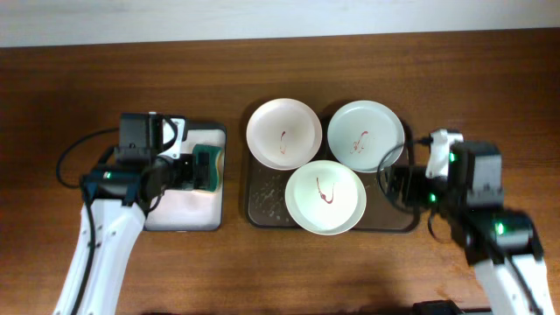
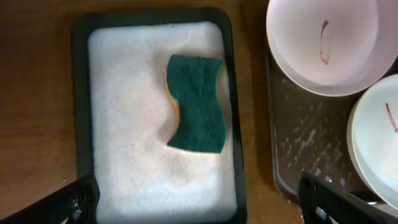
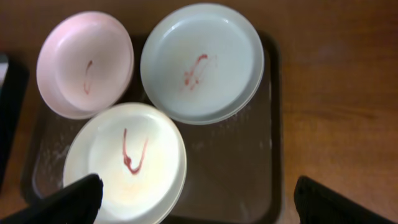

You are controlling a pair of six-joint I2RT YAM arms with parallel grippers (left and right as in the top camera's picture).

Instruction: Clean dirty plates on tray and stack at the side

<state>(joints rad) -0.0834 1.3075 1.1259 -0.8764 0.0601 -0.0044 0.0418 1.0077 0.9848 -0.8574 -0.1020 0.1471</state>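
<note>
— Which arm do you reckon goes first?

— The left one, I'd say. The left gripper (image 2: 199,208) hangs over the small black-rimmed tray (image 2: 81,93), its fingers spread wide with nothing between them. The sponge (image 2: 196,102) lies just ahead of them, green side up, on the half of that tray nearer the plates.

— Lined up for it?

— Pretty well. From its wrist camera the sponge sits about midway between the two fingers sideways. Its long axis runs away from them, so the jaws would close across its narrow waist. How high above it they hang I can't really tell from here.

— And the dirty plates (image 1: 325,198)?

— All three are on the big brown tray (image 1: 262,208), each with a red squiggle at its centre. The pinkish plate (image 1: 283,133) is back left, the pale green plate (image 1: 365,133) back right, and the cream plate (image 3: 127,152) in front, crowding against both.

— The other arm?

— The right gripper (image 1: 398,184) waits at the tray's right edge, fingers likewise apart and empty. The green plate lies straight ahead of it and is the nearest, so that arm looks best placed to steady a plate during scrubbing.
</note>
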